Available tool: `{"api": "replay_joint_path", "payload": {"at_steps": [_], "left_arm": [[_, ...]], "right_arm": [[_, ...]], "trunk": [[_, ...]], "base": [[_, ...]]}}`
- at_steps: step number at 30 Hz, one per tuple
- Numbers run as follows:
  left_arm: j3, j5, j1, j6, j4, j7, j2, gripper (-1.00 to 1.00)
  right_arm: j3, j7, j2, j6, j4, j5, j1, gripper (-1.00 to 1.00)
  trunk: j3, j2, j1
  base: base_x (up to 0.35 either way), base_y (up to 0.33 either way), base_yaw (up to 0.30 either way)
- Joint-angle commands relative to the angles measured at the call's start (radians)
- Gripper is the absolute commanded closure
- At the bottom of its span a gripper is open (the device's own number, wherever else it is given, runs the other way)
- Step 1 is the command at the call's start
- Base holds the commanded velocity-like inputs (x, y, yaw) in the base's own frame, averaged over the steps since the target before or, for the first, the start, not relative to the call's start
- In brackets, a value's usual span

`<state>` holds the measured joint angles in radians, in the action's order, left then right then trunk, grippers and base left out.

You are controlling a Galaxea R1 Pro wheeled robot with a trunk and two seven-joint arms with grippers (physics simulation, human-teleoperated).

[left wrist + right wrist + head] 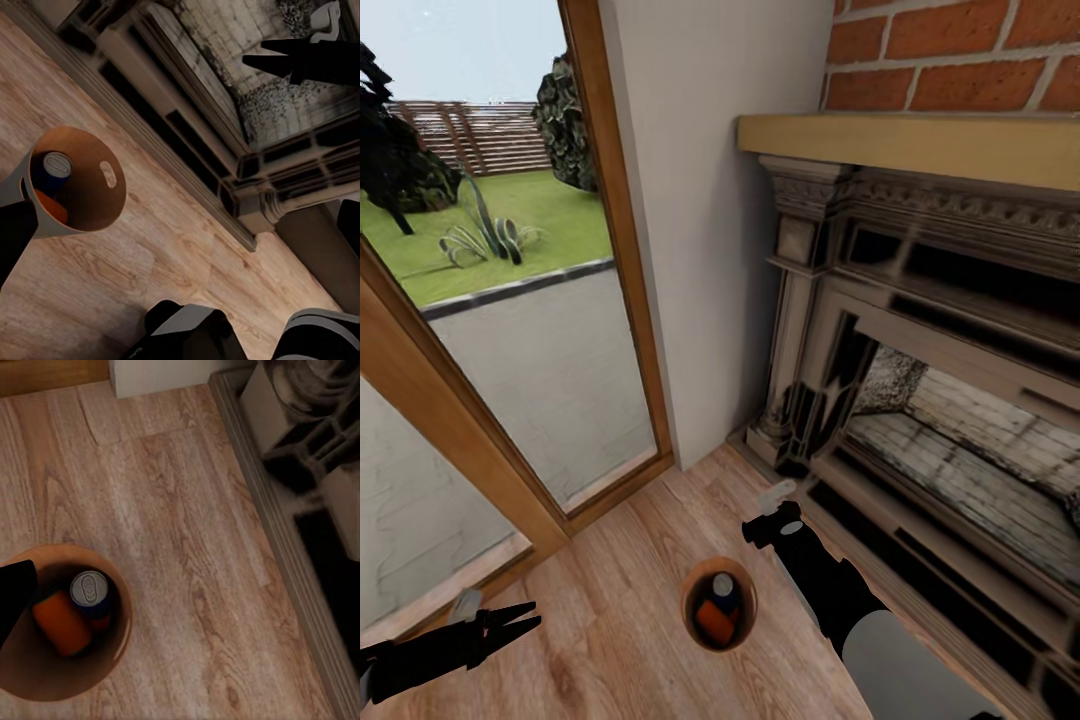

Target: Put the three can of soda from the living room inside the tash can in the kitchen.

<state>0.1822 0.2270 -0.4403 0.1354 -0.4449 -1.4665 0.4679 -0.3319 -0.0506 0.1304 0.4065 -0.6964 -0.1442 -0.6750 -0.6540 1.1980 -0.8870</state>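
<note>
From the head camera, the bin (719, 603) stands on the wood floor (610, 560) by the fireplace (920, 330), between the left gripper (510, 622), its prongs parted, and the right gripper (772, 522), whose jaw state cannot be told. The left wrist camera shows a blue can (55, 166) inside. The right wrist camera shows an orange can (61, 624) beside it, possibly hiding another.

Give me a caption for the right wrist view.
Brown bin on wood floor, holding an orange can and a blue can.

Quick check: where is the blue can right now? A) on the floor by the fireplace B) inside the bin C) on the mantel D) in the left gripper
B: the blue can stands inside the bin, beside an orange can.
</note>
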Motion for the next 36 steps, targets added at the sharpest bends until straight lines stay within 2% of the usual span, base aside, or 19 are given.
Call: {"api": "replay_joint_path", "payload": {"at_steps": [1, 36], "left_arm": [[0.000, 0.000, 0.000, 0.000, 0.000, 0.000, 0.000, -1.00], [0.000, 0.000, 0.000, 0.001, 0.000, 0.000, 0.000, -1.00]], "right_arm": [[0.000, 0.000, 0.000, 0.000, 0.000, 0.000, 0.000, -1.00], [0.000, 0.000, 0.000, 0.000, 0.000, 0.000, 0.000, -1.00]], "trunk": [[0.002, 0.000, 0.000], [0.060, 0.000, 0.000]], "base": [[0.000, 0.000, 0.000], [0.000, 0.000, 0.000]]}}
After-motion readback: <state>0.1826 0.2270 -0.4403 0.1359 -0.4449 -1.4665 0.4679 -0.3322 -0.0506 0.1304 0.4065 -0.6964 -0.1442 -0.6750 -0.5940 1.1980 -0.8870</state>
